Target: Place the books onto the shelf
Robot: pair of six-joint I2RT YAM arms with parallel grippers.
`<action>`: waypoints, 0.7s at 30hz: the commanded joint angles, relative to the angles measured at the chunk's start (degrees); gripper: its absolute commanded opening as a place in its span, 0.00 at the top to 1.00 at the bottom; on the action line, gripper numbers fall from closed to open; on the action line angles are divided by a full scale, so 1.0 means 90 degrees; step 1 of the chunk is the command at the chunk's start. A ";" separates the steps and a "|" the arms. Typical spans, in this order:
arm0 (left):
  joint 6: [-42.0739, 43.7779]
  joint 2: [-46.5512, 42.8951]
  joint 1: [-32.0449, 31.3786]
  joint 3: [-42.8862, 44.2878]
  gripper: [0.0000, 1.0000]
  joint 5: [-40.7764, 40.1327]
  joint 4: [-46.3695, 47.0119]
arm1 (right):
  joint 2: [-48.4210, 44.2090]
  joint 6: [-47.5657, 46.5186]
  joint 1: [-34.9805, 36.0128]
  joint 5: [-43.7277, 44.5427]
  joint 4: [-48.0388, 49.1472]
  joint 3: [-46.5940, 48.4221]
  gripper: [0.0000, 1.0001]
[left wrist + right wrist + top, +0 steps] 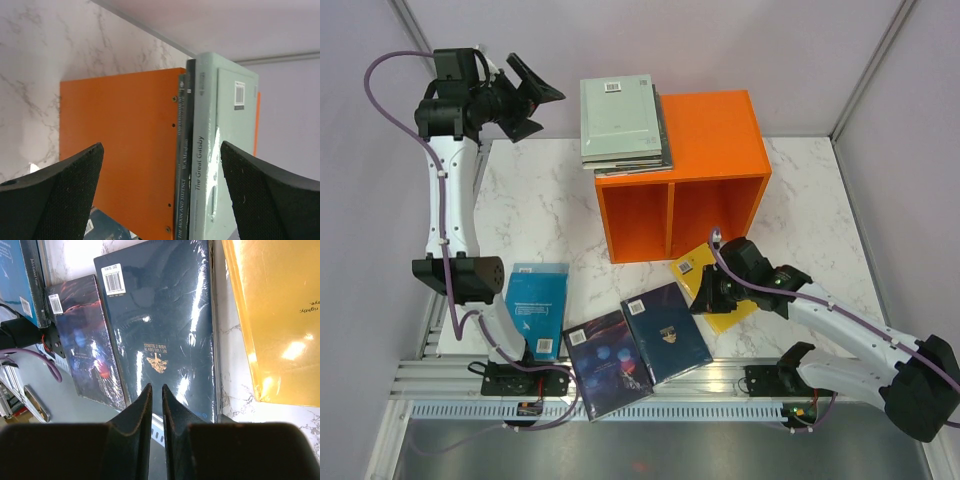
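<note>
Five books on the table: they all lie flat in front of the shelf (705,120), not inside it.
Shelf: a big orange box on the white marble table (540,200). It has two square holes side by side, and they face the arms.
Stack of books (618,115): it lies on top of the shelf, at its left end. The top book is pale grey-green with a barcode sticker.
Yellow book (728,316): just in front of the shelf's right hole, partly under the right arm.
Dark blue book (665,335): in front of the shelf's middle wall and farther out than the yellow one. A thin strip of table shows between the two.
Purple space book (605,365): pressed against the dark blue book's left side, farthest from the shelf.
Light blue book (537,300): in front of the shelf and off to its left, on top of another book.
Left gripper (552,112): up in the air to the left of the shelf, near the stack. Its fingers are spread wide and hold nothing.
Right gripper (156,390): low down in front of the shelf's right hole, over the books there. Its fingers are almost together with only a thin slit, and nothing shows between them.
</note>
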 commanded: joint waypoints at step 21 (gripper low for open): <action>-0.0491 -0.6586 -0.1568 -1.0187 0.00 -0.0593 0.1336 | 0.0970 -0.0238 -0.0017 0.0064 0.0705 -0.0454 0.12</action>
